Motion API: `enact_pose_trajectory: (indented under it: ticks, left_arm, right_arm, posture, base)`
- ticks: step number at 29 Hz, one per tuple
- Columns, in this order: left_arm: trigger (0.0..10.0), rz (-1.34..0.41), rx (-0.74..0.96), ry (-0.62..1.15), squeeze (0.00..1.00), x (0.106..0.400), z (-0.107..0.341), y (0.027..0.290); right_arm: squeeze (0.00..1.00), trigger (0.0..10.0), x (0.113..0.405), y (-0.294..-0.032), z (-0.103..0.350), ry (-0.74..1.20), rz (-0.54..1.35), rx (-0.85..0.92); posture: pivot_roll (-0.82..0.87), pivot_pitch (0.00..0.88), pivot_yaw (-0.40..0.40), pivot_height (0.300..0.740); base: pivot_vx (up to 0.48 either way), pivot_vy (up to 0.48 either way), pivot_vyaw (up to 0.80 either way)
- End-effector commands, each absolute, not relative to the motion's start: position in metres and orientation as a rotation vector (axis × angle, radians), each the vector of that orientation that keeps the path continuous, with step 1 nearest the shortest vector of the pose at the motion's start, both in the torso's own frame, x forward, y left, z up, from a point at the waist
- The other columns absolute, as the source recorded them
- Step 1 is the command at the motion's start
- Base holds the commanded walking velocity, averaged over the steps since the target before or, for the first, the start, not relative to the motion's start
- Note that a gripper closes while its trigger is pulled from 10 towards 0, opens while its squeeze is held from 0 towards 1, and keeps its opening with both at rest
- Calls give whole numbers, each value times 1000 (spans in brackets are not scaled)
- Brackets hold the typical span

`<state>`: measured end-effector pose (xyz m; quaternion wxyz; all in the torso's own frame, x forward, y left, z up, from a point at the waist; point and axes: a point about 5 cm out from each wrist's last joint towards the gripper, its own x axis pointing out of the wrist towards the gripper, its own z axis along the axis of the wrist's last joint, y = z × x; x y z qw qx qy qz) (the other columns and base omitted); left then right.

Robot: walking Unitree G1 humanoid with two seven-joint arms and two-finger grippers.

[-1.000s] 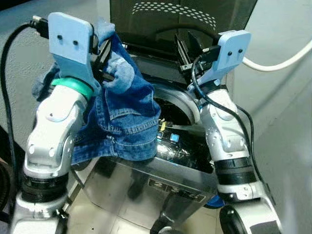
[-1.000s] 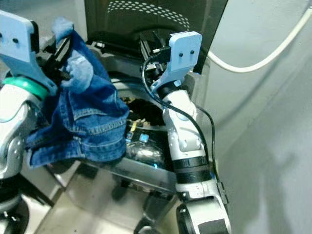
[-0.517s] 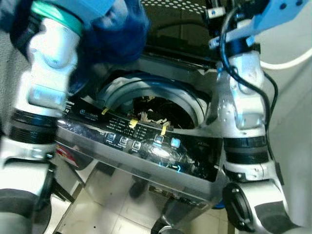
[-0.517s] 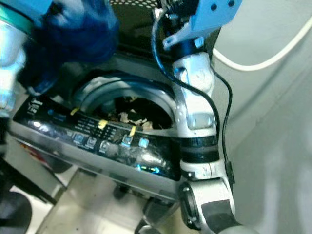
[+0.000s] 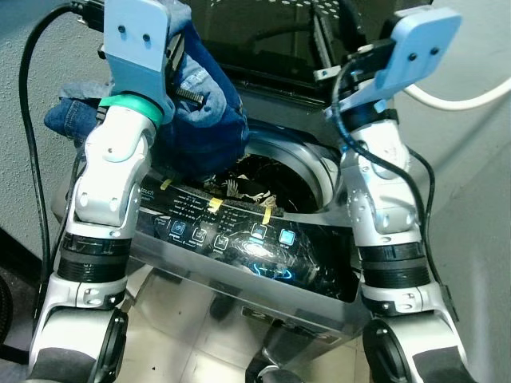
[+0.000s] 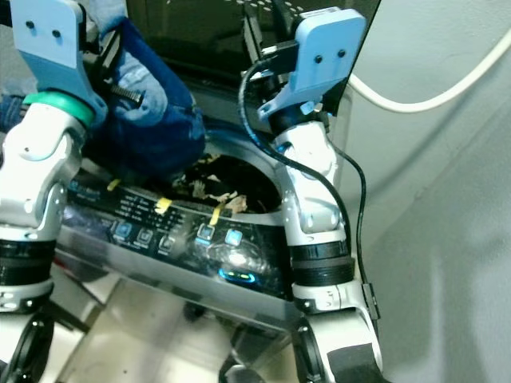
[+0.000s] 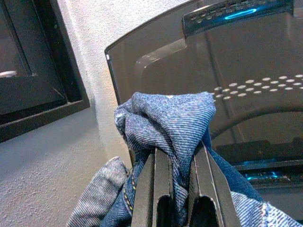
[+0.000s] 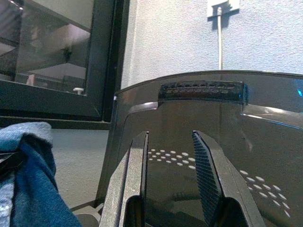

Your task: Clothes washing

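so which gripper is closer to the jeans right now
Left. The left gripper is shut on the jeans, holding them over the washer drum's left rim. The right gripper is open and empty, raised by the upright lid, apart from the jeans.

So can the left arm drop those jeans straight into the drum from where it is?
Probably not; it must first move right, over the opening. The left gripper holds the jeans bunched over the drum's left rim; the lid stands raised behind, and the right gripper is open, off to the side.
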<state>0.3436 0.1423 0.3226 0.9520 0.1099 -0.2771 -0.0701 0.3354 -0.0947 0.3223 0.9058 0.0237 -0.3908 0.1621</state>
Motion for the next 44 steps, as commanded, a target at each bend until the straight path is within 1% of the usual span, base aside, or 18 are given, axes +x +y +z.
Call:
enact_pose_trajectory:
  ticks: [1,12,23,25,29,30,32,34,35,36,37,38,39,40,41,42,43,44]
  left_arm:
    - [10000,-132,217,-600,0,343,329,144]
    - [10000,-140,200,-578,0,338,332,144]
    - [10000,-148,219,-572,0,340,329,143]
    - [10000,-192,133,-514,0,343,324,142]
    - [10000,-210,106,-494,0,344,322,141]
    - [10000,-222,80,-450,0,346,319,142]
    - [10000,-222,80,-450,0,346,319,142]
    - [10000,-259,-59,-224,0,359,304,148]
    - [10000,-285,-50,-170,0,364,301,149]
    - [10000,-285,-50,-170,0,364,301,149]
    - [10000,-312,32,-157,0,369,300,148]
    - [10000,-312,32,-157,0,369,300,148]
    - [10000,-329,107,-164,0,372,301,147]
    - [10000,-329,107,-164,0,372,301,147]
    - [10000,-354,200,-167,0,376,299,144]
    - [10000,-354,200,-167,0,376,299,144]
    - [10000,-385,265,-166,0,379,297,139]
    - [10000,-385,265,-166,0,379,297,139]
  right_arm:
    - [0,10000,335,-93,324,-820,338,54]
    - [0,10000,334,-94,322,-807,336,49]
    - [0,10000,335,-94,321,-805,339,49]
    - [0,10000,335,-93,321,-804,341,46]
    - [0,10000,335,-93,320,-803,342,45]
    - [0,10000,335,-93,320,-802,343,43]
    - [0,10000,335,-93,320,-802,343,43]
    - [0,10000,335,-92,320,-803,340,30]
    - [0,10000,335,-94,320,-810,318,-6]
    - [0,10000,335,-94,320,-810,318,-6]
    - [0,10000,340,-100,320,-809,248,-117]
    - [0,10000,340,-100,320,-809,248,-117]
    - [0,10000,343,-105,320,-810,198,-197]
    - [0,10000,343,-105,320,-810,198,-197]
    - [0,10000,351,-115,317,-767,154,-230]
    - [0,10000,351,-115,317,-767,154,-230]
    - [0,10000,361,-129,312,-707,112,-253]
    - [0,10000,361,-129,312,-707,112,-253]
  posture:
    - [82,24,-21,740]
    - [77,22,-22,740]
    - [78,21,-21,740]
    - [76,19,-20,740]
    - [76,18,-21,740]
    - [76,17,-21,740]
    - [76,17,-21,740]
    - [76,16,-23,740]
    - [76,16,-23,740]
    - [76,16,-23,740]
    - [74,18,-22,740]
    - [74,18,-22,740]
    - [74,18,-22,740]
    - [74,18,-22,740]
    - [68,20,-17,740]
    - [68,20,-17,740]
    - [62,25,-12,740]
    - [62,25,-12,740]
  base:
    - [0,480,0]
    - [0,430,0]
    - [0,0,0]
    - [0,0,0]
    - [0,0,0]
    - [0,0,0]
    - [0,0,0]
    - [0,0,0]
    - [0,0,0]
    - [0,0,0]
    - [0,0,0]
    - [0,0,0]
    - [0,0,0]
    - [0,0,0]
    - [0,0,0]
    - [0,0,0]
    - [0,0,0]
    - [0,0,0]
